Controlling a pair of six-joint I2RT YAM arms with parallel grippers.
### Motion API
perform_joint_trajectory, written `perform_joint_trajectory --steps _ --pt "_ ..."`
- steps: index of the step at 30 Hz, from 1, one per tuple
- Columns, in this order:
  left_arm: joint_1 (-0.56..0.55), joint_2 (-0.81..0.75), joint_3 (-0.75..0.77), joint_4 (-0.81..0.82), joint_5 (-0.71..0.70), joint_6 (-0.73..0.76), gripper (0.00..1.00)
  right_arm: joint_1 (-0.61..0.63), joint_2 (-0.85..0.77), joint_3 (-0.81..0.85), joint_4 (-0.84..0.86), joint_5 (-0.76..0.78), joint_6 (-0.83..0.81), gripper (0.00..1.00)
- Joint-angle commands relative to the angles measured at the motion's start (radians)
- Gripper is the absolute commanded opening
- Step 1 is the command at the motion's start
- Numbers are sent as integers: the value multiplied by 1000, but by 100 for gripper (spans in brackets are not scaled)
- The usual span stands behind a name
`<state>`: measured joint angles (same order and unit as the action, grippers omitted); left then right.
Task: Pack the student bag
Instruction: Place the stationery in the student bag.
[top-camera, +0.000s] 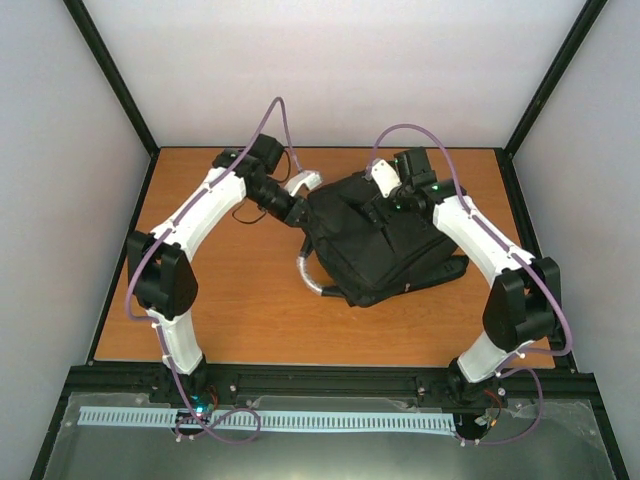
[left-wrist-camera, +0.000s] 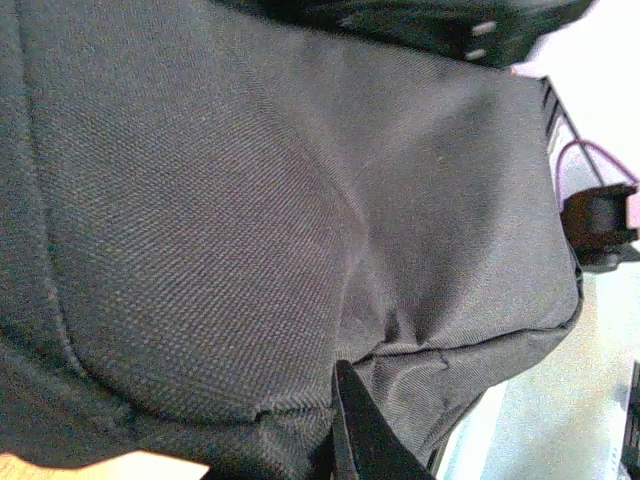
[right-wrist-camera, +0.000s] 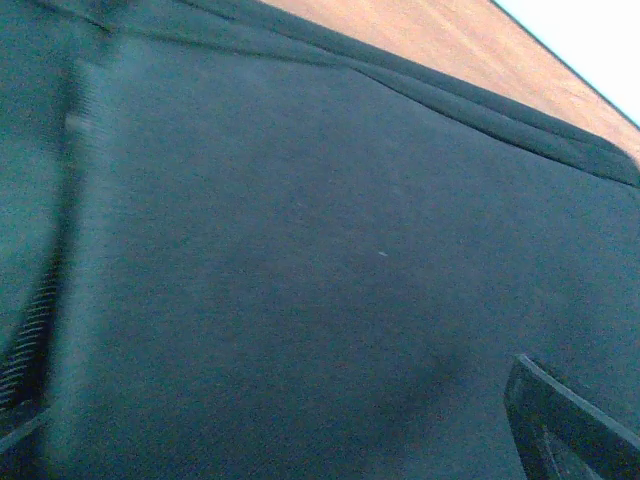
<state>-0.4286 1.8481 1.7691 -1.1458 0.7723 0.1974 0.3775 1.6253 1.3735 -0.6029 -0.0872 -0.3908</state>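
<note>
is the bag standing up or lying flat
Lying flat: the student bag is spread on the table in the top view, its grey loop handle at its near-left edge. Whether it is open cannot be told.

Black fabric student bag (top-camera: 385, 245), lying flat, centre-right on table

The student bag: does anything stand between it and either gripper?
Nothing visible does. The left gripper is at the left edge of the student bag, and the right gripper is over its far right part. Black fabric fills both wrist views.
</note>
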Motion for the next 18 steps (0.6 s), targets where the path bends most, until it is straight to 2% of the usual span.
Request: perform_joint_trajectory --steps 1,4,7,9,12,18 --pt "-6 -42 -55 58 -17 56 7 3 -64 53 -91 -312 -27 100" --pt "-6 -43 -121 82 -18 59 9 3 -78 85 -120 -389 -31 100" --pt "-6 -30 -173 74 -24 88 15 -1 -84 77 -106 -310 -9 100" --pt "-3 -22 -204 72 -31 91 26 -18 -89 51 -97 -270 8 100" --pt "3 -24 -249 82 -46 95 40 -72 -109 -5 -83 -296 63 100" --pt "44 -15 -288 73 -61 98 46 -201 -181 -142 -61 -278 119 100"
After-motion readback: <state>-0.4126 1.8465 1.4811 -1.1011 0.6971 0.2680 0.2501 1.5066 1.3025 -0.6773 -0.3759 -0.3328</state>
